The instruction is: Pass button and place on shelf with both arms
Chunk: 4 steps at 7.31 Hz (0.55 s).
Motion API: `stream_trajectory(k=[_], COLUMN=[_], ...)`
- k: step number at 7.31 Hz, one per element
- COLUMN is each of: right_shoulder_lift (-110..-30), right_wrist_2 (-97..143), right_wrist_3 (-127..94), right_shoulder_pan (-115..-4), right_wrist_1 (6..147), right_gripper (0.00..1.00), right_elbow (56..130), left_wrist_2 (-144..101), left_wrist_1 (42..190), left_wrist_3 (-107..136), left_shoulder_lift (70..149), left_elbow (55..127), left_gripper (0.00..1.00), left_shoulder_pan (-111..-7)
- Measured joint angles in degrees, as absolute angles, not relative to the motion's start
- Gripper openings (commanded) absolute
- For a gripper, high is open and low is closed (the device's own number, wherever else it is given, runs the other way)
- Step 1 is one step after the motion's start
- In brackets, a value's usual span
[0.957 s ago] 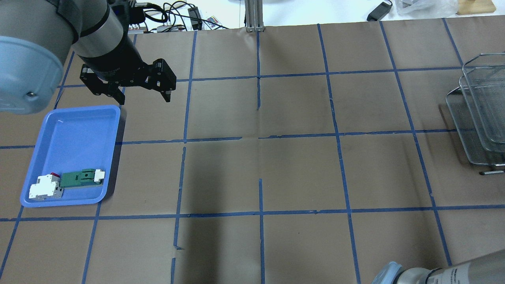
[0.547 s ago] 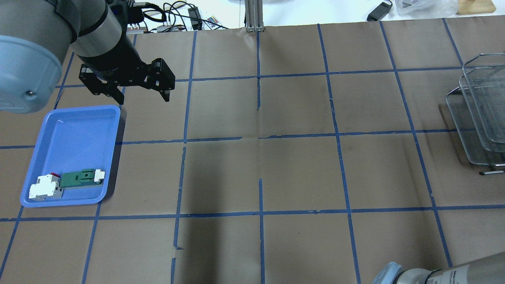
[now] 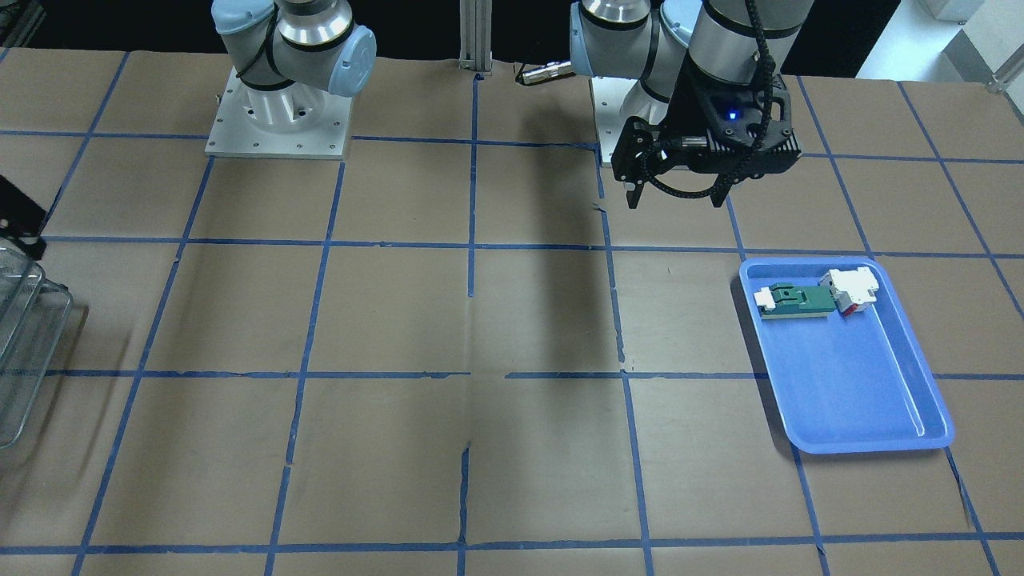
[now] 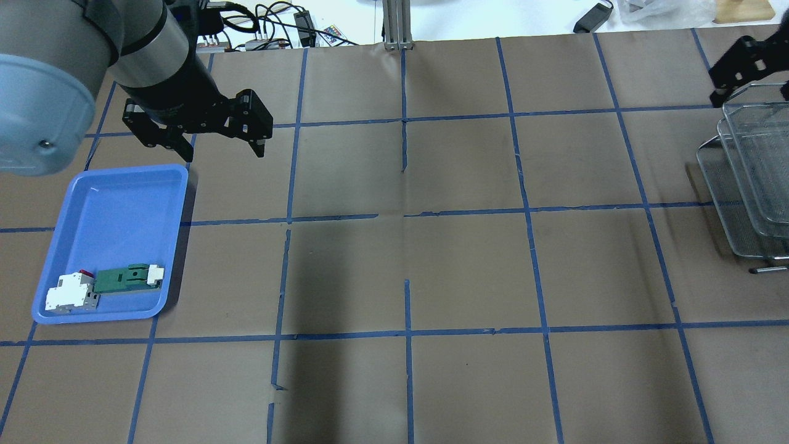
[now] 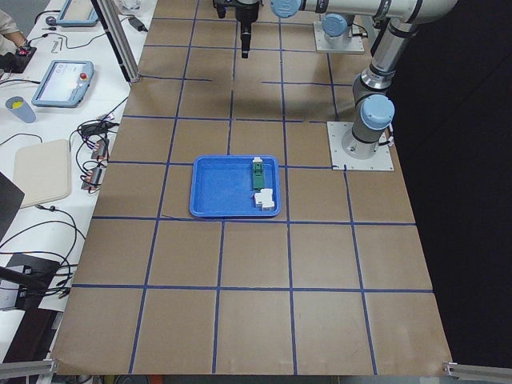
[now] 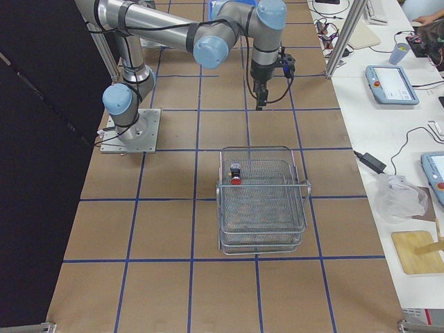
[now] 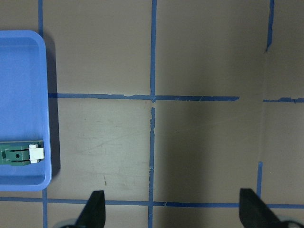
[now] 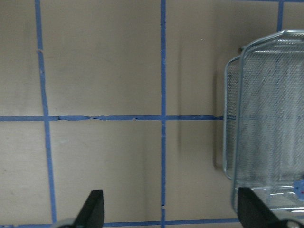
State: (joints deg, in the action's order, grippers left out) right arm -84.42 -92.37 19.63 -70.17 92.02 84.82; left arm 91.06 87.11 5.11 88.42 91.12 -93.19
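The button, red cap and black body, rests on the top tier of the wire-mesh shelf, free of both grippers. The shelf also shows at the overhead view's right edge and in the right wrist view. My right gripper is open and empty, high beside the shelf's end. My left gripper is open and empty, hovering just past the blue tray's far corner. It also shows in the front view and its own wrist view.
The blue tray lies at my left and holds a green-and-white block and a white-and-red block at its near end. Cables and a metal post sit beyond the table's far edge.
My right gripper has come into the overhead view at the top right by the shelf, and the right arm's tube has left the bottom right. My left gripper has stayed in place by the tray.
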Motion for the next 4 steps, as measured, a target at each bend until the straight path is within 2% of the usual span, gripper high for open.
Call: stream_trajectory(k=[4], right_shoulder_lift=[-94.04], right_wrist_2=[-90.41], right_wrist_3=[-5.02], right_shoulder_pan=[-86.85], right_wrist_1=[91.13], right_gripper=[1.0], right_elbow=[95.95], left_wrist_2=[90.99], left_wrist_1=[86.93], left_wrist_3=[4.99], left_shoulder_lift=[88.51], left_elbow=[90.67], left_gripper=[1.0], left_shoulder_pan=[-93.11])
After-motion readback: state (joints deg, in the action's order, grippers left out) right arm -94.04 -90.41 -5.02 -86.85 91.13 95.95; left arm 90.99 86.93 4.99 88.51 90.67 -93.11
